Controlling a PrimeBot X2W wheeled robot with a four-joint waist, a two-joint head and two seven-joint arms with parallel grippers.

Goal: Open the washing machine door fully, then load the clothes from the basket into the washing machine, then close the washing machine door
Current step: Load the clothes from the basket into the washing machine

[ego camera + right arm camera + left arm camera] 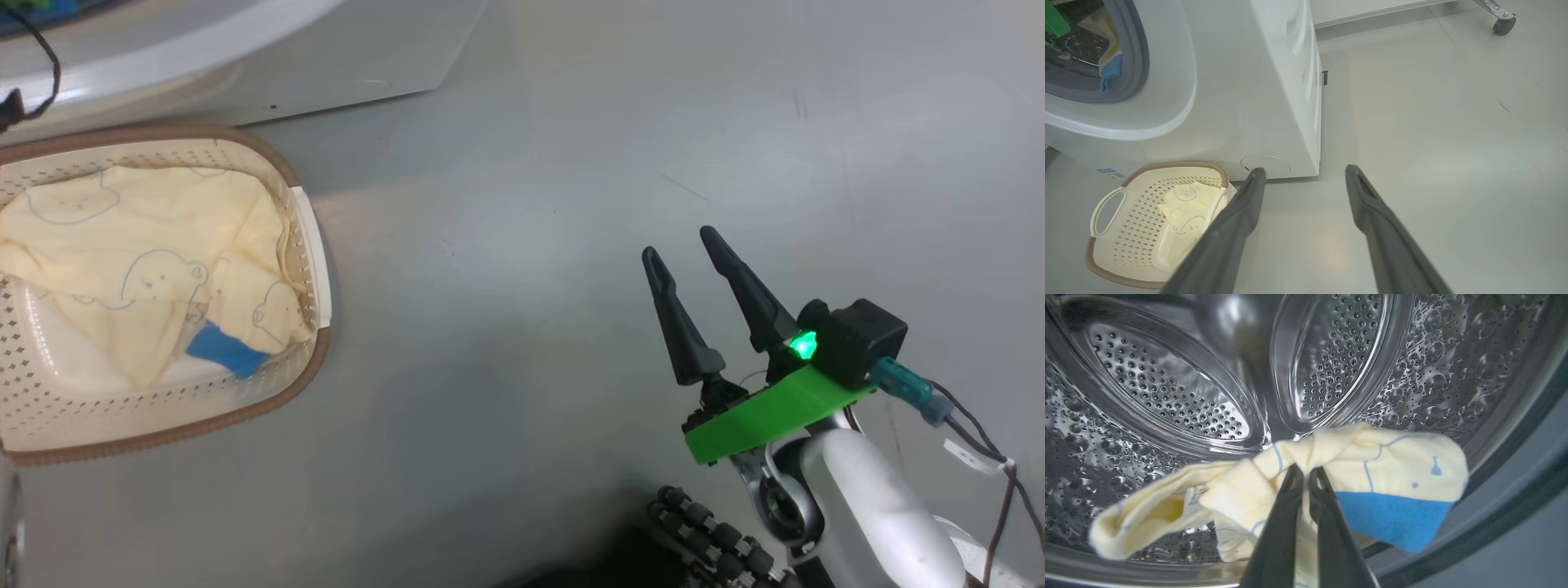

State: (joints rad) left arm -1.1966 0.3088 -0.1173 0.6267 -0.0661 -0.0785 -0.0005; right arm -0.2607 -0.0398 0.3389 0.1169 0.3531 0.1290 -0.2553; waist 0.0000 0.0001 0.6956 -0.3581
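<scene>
Yellow clothes, pinched by left gripper, held inside drum

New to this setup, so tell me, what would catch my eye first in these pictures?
The left gripper pinches a pale yellow garment with a blue patch inside the perforated drum. On the floor, a cream basket holds another yellow bear-print garment, and the right gripper hangs open to its right.
</scene>
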